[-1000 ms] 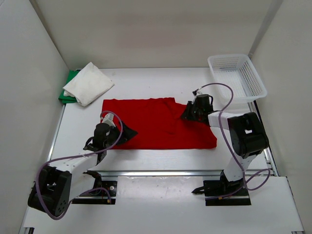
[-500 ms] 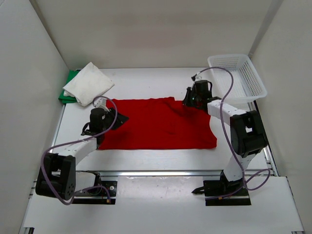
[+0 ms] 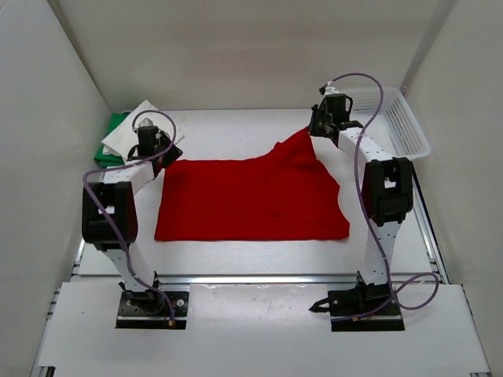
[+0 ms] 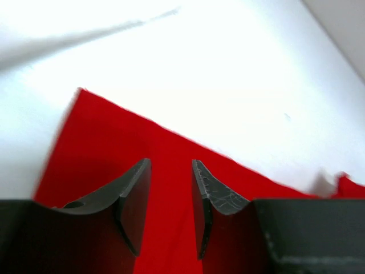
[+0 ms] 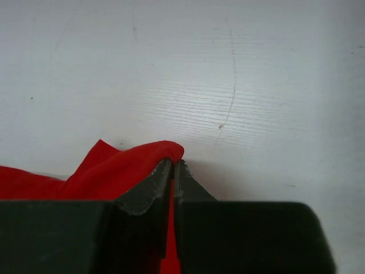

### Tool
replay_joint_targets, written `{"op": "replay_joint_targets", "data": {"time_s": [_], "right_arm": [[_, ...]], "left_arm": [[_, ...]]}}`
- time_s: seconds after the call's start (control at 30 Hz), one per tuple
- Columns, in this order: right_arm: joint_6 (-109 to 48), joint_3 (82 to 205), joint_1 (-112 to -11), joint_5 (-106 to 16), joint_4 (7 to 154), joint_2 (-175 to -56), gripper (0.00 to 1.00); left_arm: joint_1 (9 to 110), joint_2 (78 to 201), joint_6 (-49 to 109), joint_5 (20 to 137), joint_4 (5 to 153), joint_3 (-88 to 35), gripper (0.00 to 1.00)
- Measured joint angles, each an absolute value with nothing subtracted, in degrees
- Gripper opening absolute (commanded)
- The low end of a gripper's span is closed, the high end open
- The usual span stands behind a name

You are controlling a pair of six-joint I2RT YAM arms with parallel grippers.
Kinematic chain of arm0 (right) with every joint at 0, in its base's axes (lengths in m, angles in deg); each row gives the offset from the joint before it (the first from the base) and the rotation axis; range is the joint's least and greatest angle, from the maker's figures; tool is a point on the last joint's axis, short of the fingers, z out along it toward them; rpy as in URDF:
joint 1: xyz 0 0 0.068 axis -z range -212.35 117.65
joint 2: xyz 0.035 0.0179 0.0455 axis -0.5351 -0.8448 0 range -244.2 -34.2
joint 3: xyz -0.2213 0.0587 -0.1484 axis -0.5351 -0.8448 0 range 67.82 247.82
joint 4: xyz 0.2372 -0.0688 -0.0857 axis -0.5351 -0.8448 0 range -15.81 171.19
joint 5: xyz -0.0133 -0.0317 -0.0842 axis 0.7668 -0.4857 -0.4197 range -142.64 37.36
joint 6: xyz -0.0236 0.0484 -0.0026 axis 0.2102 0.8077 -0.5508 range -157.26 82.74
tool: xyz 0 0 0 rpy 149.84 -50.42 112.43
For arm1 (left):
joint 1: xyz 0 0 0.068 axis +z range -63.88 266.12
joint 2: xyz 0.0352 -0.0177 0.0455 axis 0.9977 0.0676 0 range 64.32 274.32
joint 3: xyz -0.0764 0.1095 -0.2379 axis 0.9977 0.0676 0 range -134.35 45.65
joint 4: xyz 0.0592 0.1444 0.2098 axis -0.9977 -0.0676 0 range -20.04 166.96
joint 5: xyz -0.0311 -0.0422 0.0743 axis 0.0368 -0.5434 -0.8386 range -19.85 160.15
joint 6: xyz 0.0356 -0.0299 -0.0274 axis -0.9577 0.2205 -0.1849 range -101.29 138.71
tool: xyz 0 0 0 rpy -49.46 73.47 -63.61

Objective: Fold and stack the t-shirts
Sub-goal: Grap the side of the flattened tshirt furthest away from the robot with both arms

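1. The green shirt (image 3: pixel 108 148) lies folded in the far left corner of the surface (image 3: pixel 236 129). Only its edge shows.
2. The white shirt (image 3: pixel 122 133) lies folded on top of the green shirt and covers most of it.
3. The left hand (image 3: pixel 149 145) hangs at the near right edge of the white shirt, just beyond the far left corner of the red shirt (image 3: pixel 251 200). In the left wrist view, the left hand (image 4: pixel 171 165) has its fingers set to a narrow gap. The red shirt (image 4: pixel 114 137) shows through the gap and lies flat below. The pictures do not show whether the fingers touch the cloth.
4. The red shirt lies spread across the middle of the surface. Its left, near and right edges lie flat. Its far right corner rises in a peak.
5. The right hand (image 3: pixel 316 127) holds that raised corner. In the right wrist view, the right hand (image 5: pixel 173 164) is closed, with a fold of the red shirt (image 5: pixel 114 165) pinched between the fingertips.
6. The basket (image 3: pixel 409 129) stands in the far right corner, just beside the right arm.
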State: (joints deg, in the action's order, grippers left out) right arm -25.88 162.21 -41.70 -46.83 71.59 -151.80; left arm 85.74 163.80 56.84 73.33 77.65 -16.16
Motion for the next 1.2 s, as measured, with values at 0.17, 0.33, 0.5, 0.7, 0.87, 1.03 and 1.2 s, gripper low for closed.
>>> {"op": "replay_joint_targets", "data": {"time_s": [0.17,0.33,0.5,0.7,0.87,1.03,1.2], "right_arm": [[-27.0,165.1,-41.1,-46.1,70.0,-154.8,0.00],[-26.4,164.6,-40.2,-43.8,70.1,-155.4,0.00],[-25.0,161.6,-39.0,-41.5,72.5,-155.4,0.00],[-23.8,158.4,-38.7,-40.6,73.5,-155.4,0.00],[-23.0,157.1,-38.6,-39.8,74.9,-154.4,0.00],[-22.2,156.7,-38.4,-38.6,76.1,-152.6,0.00],[-21.8,156.3,-38.1,-37.9,77.2,-152.1,0.00]], "left_arm": [[88.1,172.6,52.1,68.8,70.9,-24.5,0.46],[89.3,179.3,48.2,64.4,64.7,-30.3,0.54],[89.3,182.8,46.4,62.9,61.0,-35.1,0.56],[88.9,186.7,44.8,62.5,57.4,-41.6,0.47],[88.5,186.9,44.0,62.4,56.0,-42.2,0.41],[88.1,186.9,43.7,62.2,55.2,-42.4,0.36],[87.9,186.9,43.6,61.7,54.9,-42.5,0.17]]}}
